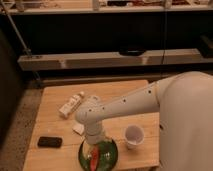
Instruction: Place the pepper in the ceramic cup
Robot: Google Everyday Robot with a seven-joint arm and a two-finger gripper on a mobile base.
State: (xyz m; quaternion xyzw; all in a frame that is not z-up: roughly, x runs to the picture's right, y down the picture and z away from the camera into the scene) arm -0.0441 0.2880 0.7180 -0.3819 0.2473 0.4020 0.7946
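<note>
Claw (94,145) over plate (114,151) — mostly hidden by arm (125,103).

The gripper (95,146) hung over a glossy green plate (113,153) on a matt wooden table (120,95). The white ceramic cup (133,135) looked smooth.

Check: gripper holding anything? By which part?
Cannot tell. The gripper sits over the pepper on the green plate; the arm hides any contact.
</note>
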